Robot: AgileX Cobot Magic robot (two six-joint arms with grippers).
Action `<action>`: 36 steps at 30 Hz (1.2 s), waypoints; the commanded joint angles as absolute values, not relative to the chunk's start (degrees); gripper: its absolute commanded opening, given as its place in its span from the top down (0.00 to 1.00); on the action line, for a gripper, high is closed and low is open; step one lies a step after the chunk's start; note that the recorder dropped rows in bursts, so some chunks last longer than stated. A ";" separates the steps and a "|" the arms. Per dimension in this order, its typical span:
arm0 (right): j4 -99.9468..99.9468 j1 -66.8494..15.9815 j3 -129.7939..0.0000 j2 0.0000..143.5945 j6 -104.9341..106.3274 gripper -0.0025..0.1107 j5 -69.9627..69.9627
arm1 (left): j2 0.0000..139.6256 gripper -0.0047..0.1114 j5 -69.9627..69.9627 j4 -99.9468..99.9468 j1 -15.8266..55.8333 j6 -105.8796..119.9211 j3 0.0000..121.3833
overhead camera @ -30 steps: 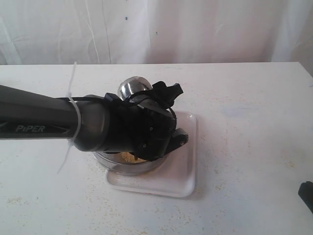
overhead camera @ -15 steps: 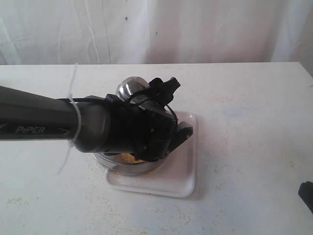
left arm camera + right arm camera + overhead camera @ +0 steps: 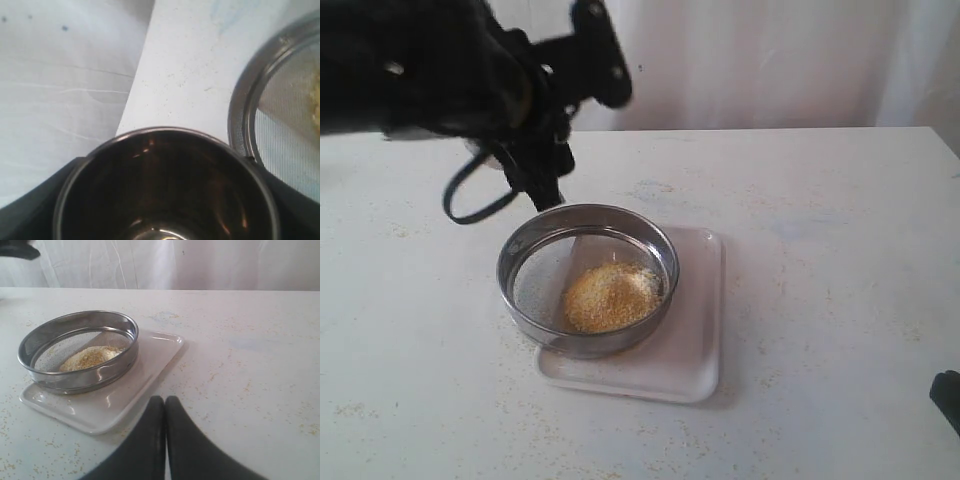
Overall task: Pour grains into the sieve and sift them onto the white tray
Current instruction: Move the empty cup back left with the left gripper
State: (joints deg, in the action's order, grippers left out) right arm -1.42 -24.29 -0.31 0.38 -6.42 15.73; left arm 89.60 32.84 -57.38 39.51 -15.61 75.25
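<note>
The sieve [image 3: 588, 346] stands on the white tray [image 3: 698, 340] with a heap of yellowish grains [image 3: 610, 297] on its mesh. My left gripper [image 3: 558, 118] hangs blurred above the table behind the sieve's far left edge. In the left wrist view, my left gripper [image 3: 165, 200] is shut on a steel cup [image 3: 165, 170] whose dark inside shows no grains, with the sieve [image 3: 244, 115] beside it. My right gripper [image 3: 165, 402] is shut and empty, low over the table near the white tray [image 3: 120, 402], facing the sieve [image 3: 80, 381] and grains [image 3: 87, 358].
Loose grains speckle the white table [image 3: 820, 250] around the tray. A white curtain [image 3: 750, 60] hangs behind the table's far edge. My right gripper's tip [image 3: 948, 400] shows at the right edge of the exterior view.
The left arm, which was low over the sieve and hid it, has swung up and back to the far left. The sieve and its grain heap now show fully.
</note>
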 commanded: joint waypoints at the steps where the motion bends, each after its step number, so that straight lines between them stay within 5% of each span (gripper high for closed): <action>1: -1.57 -23.98 0.00 0.00 -6.25 0.98 15.04 | 80.36 0.96 22.31 -51.22 31.93 -26.24 66.07; 11: -1.57 -23.98 0.00 0.00 -6.25 0.98 14.89 | 74.45 0.96 -39.72 -17.52 3.08 -14.11 27.33; 13: -1.57 -23.98 0.00 0.00 -6.25 0.98 14.89 | 74.45 0.96 -42.34 -12.68 0.36 -10.48 25.05; 36: -1.57 -23.98 0.00 0.00 -6.25 0.98 15.00 | 100.72 0.96 -59.86 -4.83 -2.22 -11.12 28.04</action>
State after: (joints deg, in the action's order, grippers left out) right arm -1.42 -24.29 -0.31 0.38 -6.42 15.73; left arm 100.07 -58.47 -5.19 -1.92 -11.09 26.97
